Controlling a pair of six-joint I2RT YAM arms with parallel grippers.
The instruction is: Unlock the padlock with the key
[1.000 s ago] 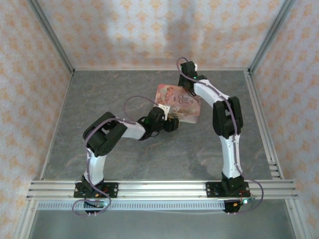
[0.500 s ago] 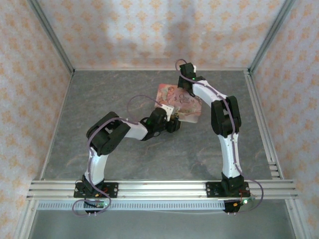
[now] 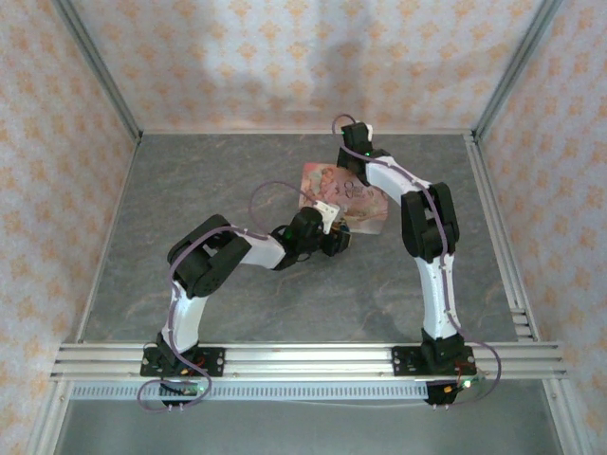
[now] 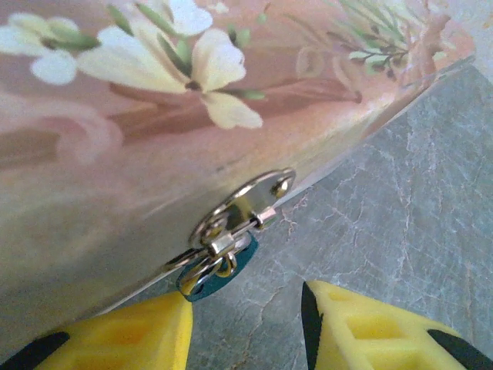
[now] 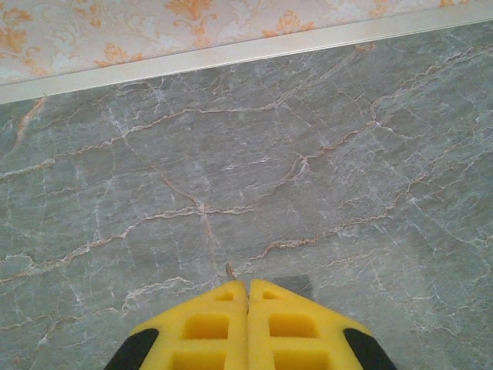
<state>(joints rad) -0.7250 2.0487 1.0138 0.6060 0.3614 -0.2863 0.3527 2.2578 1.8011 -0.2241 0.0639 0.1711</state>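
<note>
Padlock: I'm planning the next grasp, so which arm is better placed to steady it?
Left. The left gripper is open, with the padlock hanging from the pink box just ahead of its fingers. The right gripper is shut and points at the table, away from it.

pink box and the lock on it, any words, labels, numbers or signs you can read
No text can be read.
pink box: printed flowers, no lettering in the left wrist view; from the top external view its lid print is too small to read.
padlock: no marking visible.
</note>
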